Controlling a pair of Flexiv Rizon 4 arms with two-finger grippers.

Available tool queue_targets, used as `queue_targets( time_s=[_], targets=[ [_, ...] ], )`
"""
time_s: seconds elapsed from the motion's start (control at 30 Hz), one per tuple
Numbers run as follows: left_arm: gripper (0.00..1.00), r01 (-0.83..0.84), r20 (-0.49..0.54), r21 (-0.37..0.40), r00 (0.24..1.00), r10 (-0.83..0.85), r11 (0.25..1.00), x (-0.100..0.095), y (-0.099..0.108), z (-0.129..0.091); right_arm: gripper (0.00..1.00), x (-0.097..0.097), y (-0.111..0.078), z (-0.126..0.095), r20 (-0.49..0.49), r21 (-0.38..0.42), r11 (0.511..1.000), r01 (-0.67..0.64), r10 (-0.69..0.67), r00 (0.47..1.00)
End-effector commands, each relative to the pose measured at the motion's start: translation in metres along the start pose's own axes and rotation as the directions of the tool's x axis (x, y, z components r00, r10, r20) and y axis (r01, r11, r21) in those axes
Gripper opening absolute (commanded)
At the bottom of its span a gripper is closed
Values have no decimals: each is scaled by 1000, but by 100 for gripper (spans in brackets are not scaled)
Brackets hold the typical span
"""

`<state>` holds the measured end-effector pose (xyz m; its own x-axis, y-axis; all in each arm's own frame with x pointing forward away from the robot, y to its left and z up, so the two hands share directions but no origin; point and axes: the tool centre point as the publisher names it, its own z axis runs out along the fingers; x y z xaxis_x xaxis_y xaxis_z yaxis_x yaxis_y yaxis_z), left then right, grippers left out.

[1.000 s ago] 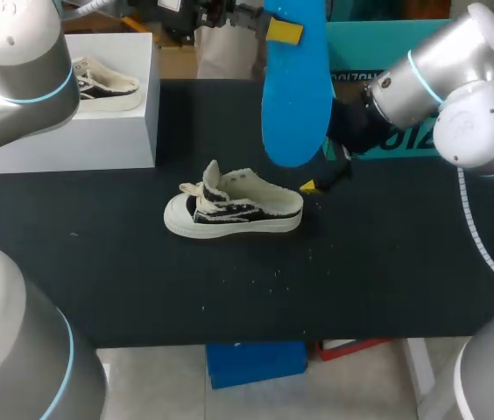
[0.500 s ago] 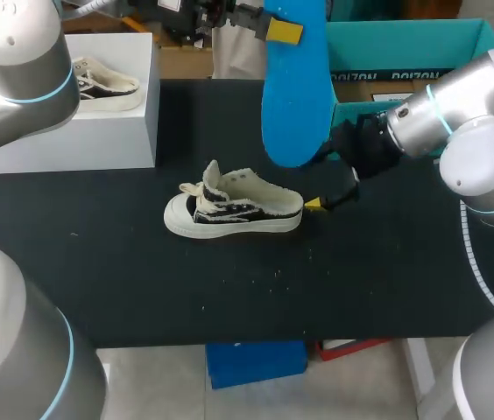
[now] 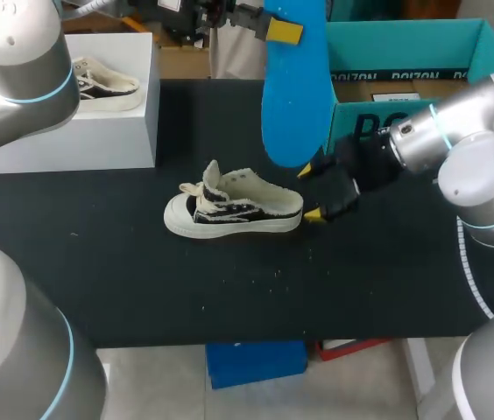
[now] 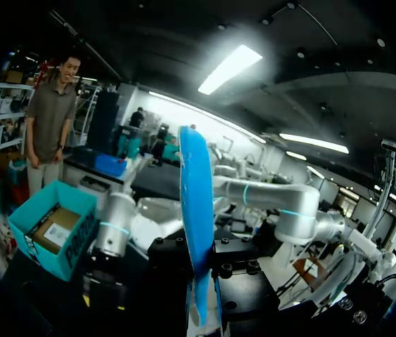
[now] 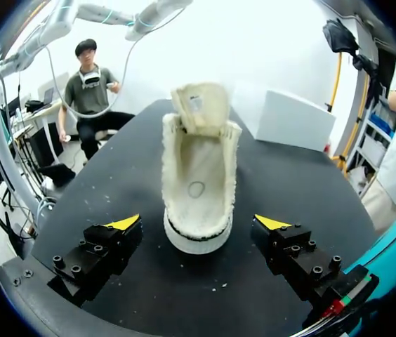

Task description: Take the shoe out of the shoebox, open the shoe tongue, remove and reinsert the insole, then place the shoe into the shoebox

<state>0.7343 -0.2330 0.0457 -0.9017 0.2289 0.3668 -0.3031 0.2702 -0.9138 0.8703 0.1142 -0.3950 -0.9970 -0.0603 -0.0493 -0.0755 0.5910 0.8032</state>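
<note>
A cream and black shoe (image 3: 234,208) lies on its sole on the black table (image 3: 142,289), tongue pulled up. In the right wrist view the shoe (image 5: 198,168) points away, heel toward me, and its inside is bare. My right gripper (image 3: 311,192) is open just behind the heel; in its own view the right gripper (image 5: 198,223) has one yellow tip on each side of the heel, touching nothing. My left gripper (image 3: 282,31) is shut on the blue insole (image 3: 295,87), which hangs high over the table's back. In the left wrist view the insole (image 4: 194,225) stands edge-on between the fingers.
The open teal shoebox (image 3: 405,52) stands at the back right, close behind my right arm. At the back left a white box (image 3: 98,131) carries a second shoe (image 3: 107,83). The white box (image 5: 296,119) also shows beyond the shoe in the right wrist view.
My right gripper has moved down toward the shoe's heel and turned, so both yellow tips now show. The shoe, the insole and the left arm have not moved.
</note>
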Motion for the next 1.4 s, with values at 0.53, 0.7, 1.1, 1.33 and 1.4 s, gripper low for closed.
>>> queue_targets(
  time_s=[0.53, 0.7, 1.1, 1.33, 1.4],
  targets=[
    [0, -1, 2, 0, 1000, 1, 1000, 0, 1, 1, 100, -11, 5, -16, -28, 204, 979, -12, 18, 999],
    [0, -1, 2, 0, 1000, 1, 1000, 0, 1, 1, 100, -24, 25, -25, -56, 345, 938, 27, -9, 998],
    [0, -1, 2, 0, 1000, 1, 1000, 0, 1, 1, 100, -46, 64, -19, -154, 694, 708, 128, -28, 988],
    [0, -1, 2, 0, 1000, 1, 1000, 0, 1, 1, 100, -45, 79, -3, -166, 765, 627, 150, -33, 986],
    [0, -1, 2, 0, 1000, 1, 1000, 0, 1, 1, 100, -44, 84, 2, -166, 777, 611, 151, -32, 986]
  ],
)
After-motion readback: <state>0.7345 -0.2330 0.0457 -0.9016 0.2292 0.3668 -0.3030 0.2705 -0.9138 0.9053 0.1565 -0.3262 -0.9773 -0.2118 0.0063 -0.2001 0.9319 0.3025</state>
